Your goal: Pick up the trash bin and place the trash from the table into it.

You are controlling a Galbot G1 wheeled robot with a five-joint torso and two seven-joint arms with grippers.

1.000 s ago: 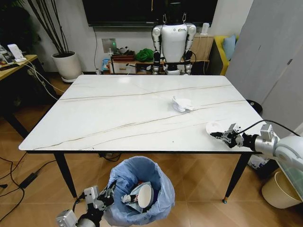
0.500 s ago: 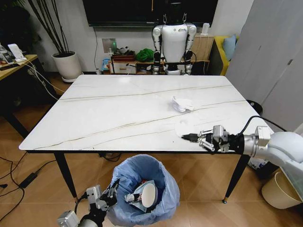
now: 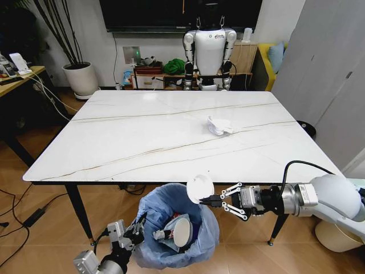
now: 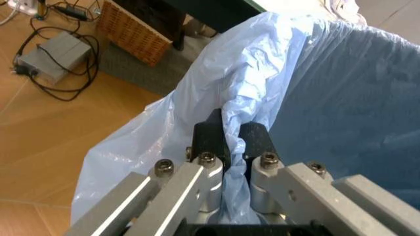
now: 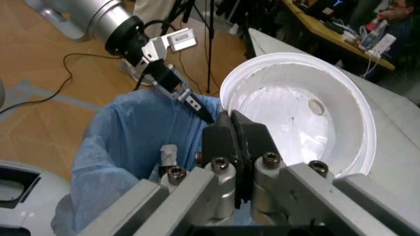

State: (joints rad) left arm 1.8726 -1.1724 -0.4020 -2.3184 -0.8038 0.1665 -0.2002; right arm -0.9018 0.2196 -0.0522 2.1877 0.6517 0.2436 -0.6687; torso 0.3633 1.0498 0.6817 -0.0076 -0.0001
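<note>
Over trash bin, right tool gripping white lid, moved off table

Crinkled translucent plastic bin; glossy marble-look table.

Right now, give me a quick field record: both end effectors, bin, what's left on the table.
left end effector: shut on the trash bin bag rim, low beside the bin
right end effector: shut on the white lid, held above the bin's opening, just off the table's near edge
trash bin: held off the floor in front of the table, blue bag, litter inside
table: one crumpled white tissue on the right half
</note>
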